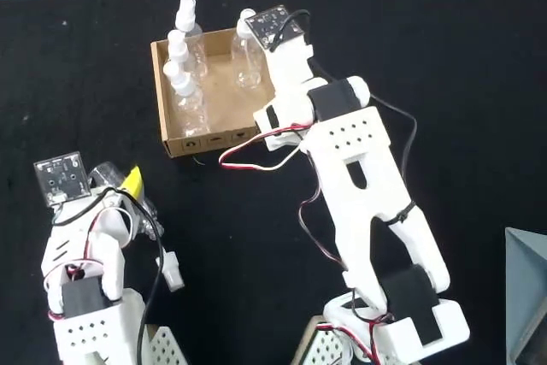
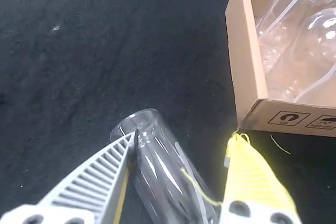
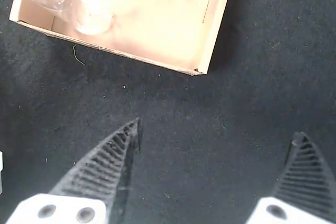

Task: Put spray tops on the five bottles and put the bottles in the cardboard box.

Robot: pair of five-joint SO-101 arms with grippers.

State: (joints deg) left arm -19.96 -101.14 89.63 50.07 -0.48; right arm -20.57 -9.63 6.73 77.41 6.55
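Left gripper [image 2: 184,136]: fingers partly apart around a clear bottle [image 2: 157,166]. The grey finger [image 2: 100,177] is over the base end of the bottle. The yellow finger [image 2: 252,182] stands off from the bottle wall. The bottle carries a white spray top. In the high view this bottle [image 1: 145,211] sits at the lower left of the frame, tilted, at the end of the left arm and well apart from the cardboard box [image 1: 214,138].

Right gripper [image 3: 216,130]: both dark fingers spread wide, nothing between them and nothing touched. Beneath the gap lies the black table [image 3: 173,108]. The near wall and a corner of the box [image 3: 157,19] run across the upper part of the right wrist view, just beyond the fingertips. In the high view the right arm stretches up to the right-hand side of the box, its wrist board lying over the upper right corner.

Box contents, high view: three bottles [image 1: 190,83] stand in a row along the left wall, each fitted with a white spray top [image 1: 177,40]. A fourth bottle [image 1: 248,61] stands upright near the right wall. Its neck shows white, but the wrist board partly hides it. The box lies in the upper centre-left of the frame.
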